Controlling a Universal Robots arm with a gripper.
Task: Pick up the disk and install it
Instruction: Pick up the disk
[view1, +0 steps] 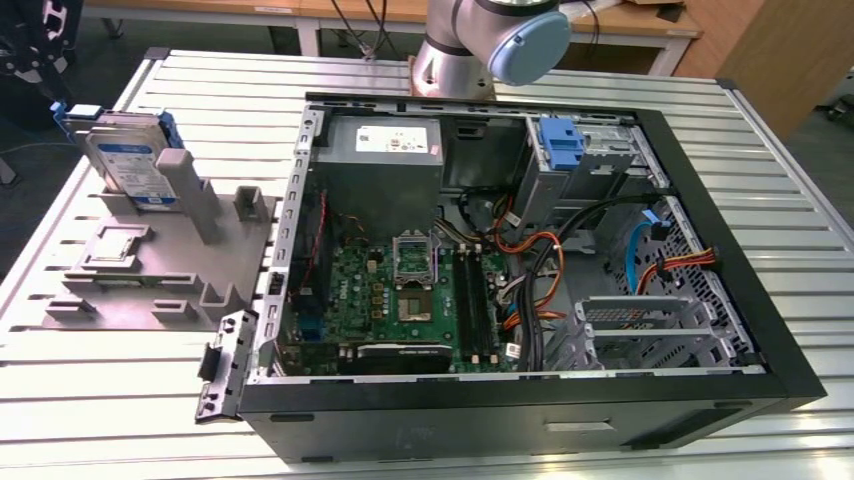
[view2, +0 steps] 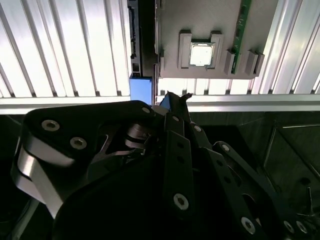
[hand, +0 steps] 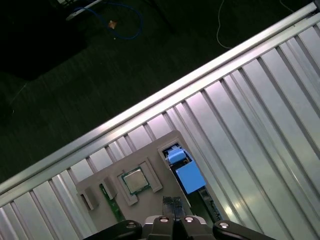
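The disk (view1: 131, 160) stands on edge in the grey holder (view1: 200, 240) at the exterior view's left, far side of the table (view1: 134, 400) — probably dense, rigid, shock-sensitive, best clamped across its flat faces — while the pincer (hand: 173, 202), closed on nothing, hangs above it

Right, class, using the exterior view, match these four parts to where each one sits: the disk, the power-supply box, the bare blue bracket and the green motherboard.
Things:
1. disk
2. power-supply box
3. bare blue bracket
4. green motherboard

Places:
A. flat on the floor of the open case
B. in the drive cage, toward the exterior view's right
C. standing on edge in the grey fixture, outside the case
D. inside the case, far corner on the exterior view's left

Pairs: 1-C, 2-D, 3-B, 4-A
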